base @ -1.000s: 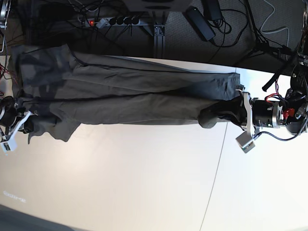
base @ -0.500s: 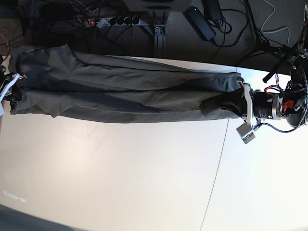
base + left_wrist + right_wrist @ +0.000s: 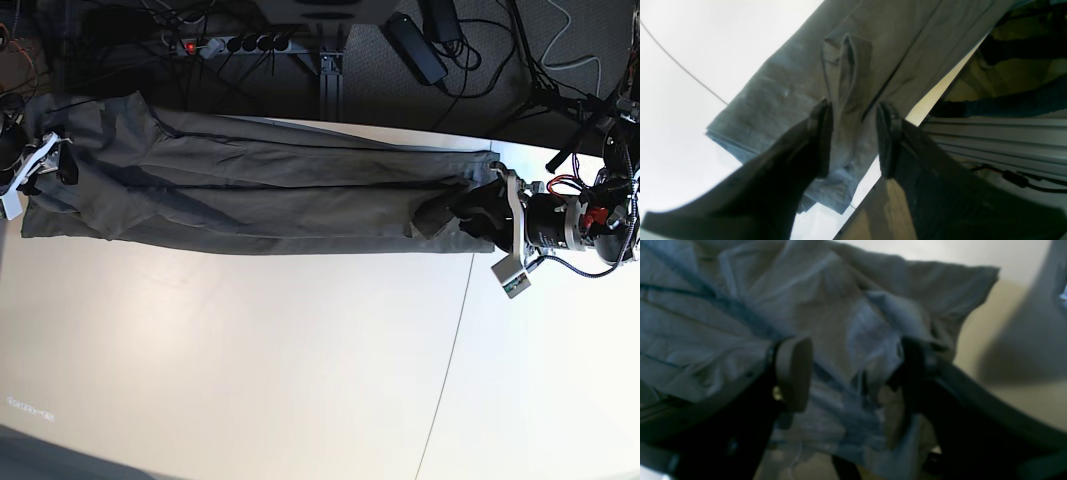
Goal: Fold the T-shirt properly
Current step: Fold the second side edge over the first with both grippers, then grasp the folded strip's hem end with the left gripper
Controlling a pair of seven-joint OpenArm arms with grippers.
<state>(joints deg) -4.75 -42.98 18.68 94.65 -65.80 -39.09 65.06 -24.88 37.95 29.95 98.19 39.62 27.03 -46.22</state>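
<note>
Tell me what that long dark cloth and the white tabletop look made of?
The T-shirt looks like soft matte knit, probably cotton: it creases, drapes and shows a fine weave up close. The table looks like smooth, faintly glossy laminate or painted board; which, I cannot tell.

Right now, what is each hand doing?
Left hand: open, fingers either side of the shirt, not pinching it.
Right hand: open over the shirt.

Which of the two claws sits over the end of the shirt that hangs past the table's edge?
The right gripper, at the base view's left. There the T-shirt overhangs the table; the left gripper works over the tabletop.
</note>
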